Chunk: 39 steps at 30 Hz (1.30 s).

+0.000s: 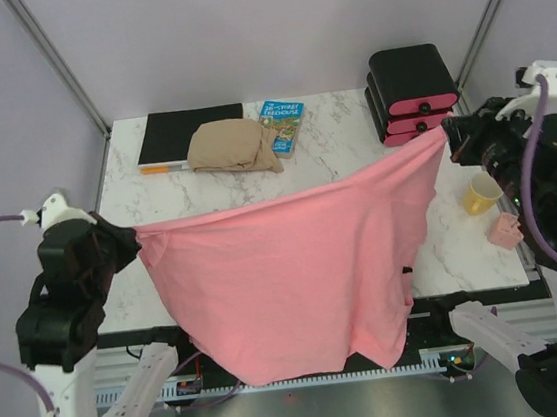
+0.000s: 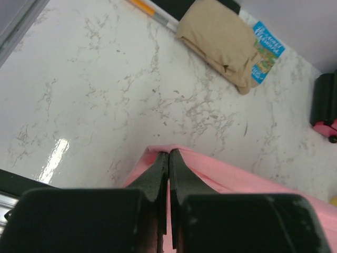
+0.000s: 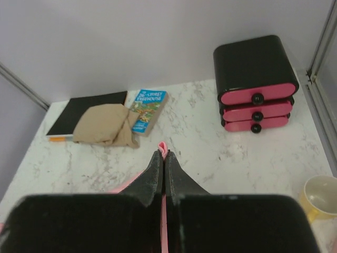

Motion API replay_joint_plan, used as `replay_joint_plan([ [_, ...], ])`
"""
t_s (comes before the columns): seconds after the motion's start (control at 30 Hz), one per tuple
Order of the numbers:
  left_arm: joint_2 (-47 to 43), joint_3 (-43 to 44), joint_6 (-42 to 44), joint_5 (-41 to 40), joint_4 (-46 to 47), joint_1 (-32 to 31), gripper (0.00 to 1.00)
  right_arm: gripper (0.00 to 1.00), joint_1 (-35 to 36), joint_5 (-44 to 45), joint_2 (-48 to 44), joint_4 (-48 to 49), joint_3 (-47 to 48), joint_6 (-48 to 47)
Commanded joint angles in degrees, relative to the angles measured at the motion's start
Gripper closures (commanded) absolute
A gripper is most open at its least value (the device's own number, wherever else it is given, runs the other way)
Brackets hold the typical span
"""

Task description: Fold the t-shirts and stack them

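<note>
1. salmon-pink t-shirt [image 1: 285,268] hangs stretched in the air between my two arms. in the top view its upper edge runs from 9 o'clock up to 2 o'clock, and the body sags toward 6 o'clock, past the near edge of the marble table [image 1: 354,165].
2. left gripper [image 1: 133,240], at 9 o'clock, has its jaws pinched together on one corner of the shirt. my left wrist view shows pink cloth bunched right at the fingertips.
3. right gripper [image 1: 449,137], at 2 o'clock, is clamped just as tight on the opposite corner, with a sliver of pink poking out past the tips.
4. at 12 o'clock on the table i see a folded tan cloth [image 1: 233,145] lying partly over a black pad [image 1: 189,130] and a blue book [image 1: 282,125].
5. black box with pink drawer fronts [image 1: 411,93] stands at 1 o'clock. a yellow cup [image 1: 480,193] sits at 3 o'clock, near the right arm.
</note>
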Motion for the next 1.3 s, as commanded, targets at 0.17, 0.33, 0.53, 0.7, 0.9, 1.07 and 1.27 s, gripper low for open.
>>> replay_joint_plan([
  [0.17, 10.76, -15.11, 2.22, -5.10, 19.47, 0.14, 0.98, 1.00, -0.19, 8.52, 2.10, 17.62, -15.79, -3.39],
  [0.33, 20.17, -18.29, 3.89, -5.01, 26.51, 0.14, 0.98, 1.00, -0.19, 9.14, 5.95, 24.22, -22.93, -3.56],
  [0.53, 33.01, -18.20, 3.63, -5.98, 31.25, 0.14, 0.98, 1.00, -0.19, 9.49, 12.19, 32.82, -31.80, -3.21],
  [0.7, 41.71, -15.05, 2.66, -5.37, 33.54, 0.14, 0.98, 1.00, -0.19, 9.14, 19.84, 39.16, -33.66, -3.12],
  [0.9, 52.52, -7.94, 3.19, -4.76, 34.25, 0.23, 0.98, 1.00, -0.19, 8.00, 30.39, 40.31, -28.66, -4.35],
  [1.07, 59.29, -3.27, 2.93, -2.03, 34.33, 0.32, 0.98, 1.00, -0.27, 7.47, 36.72, 40.48, -24.88, -3.30],
  [1.27, 65.45, 1.92, 2.48, -0.10, 34.25, 0.93, 0.98, 1.00, -0.19, 6.15, 42.96, 38.55, -18.99, -3.30],
])
